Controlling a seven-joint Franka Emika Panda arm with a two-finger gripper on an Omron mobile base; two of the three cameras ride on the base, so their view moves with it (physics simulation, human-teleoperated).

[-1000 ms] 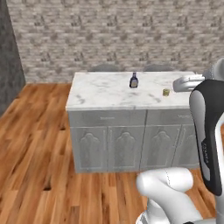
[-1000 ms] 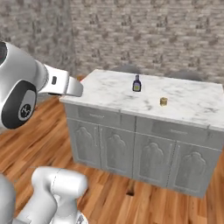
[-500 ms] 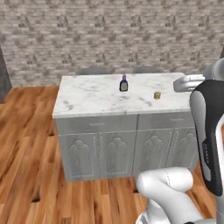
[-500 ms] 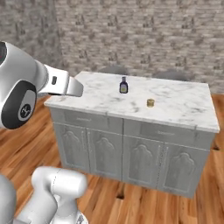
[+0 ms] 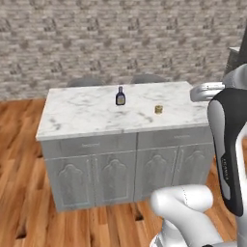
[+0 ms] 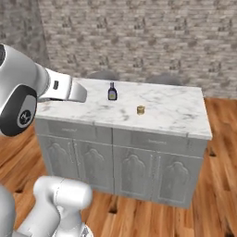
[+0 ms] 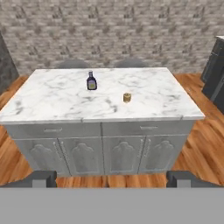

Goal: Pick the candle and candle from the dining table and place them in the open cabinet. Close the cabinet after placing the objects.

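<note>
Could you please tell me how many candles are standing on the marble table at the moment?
1: a squat tan-gold candle stands near the middle of the dining table, right of the dark bottle. No second candle shows.

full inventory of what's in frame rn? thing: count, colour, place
dining table: 1, white grey-veined marble top, grey panelled base, centre on the wood floor
candle: 1, squat tan-gold, on the tabletop right of centre
bottle: 1, dark blue, labelled, upright on the tabletop, left of and behind the candle
chairs: 2, grey, backs showing behind the table
wall: 1, grey stone brick, behind the table
floor: brown wood planks
pincer: 1, dark fingertips apart, empty, short of the table
</note>
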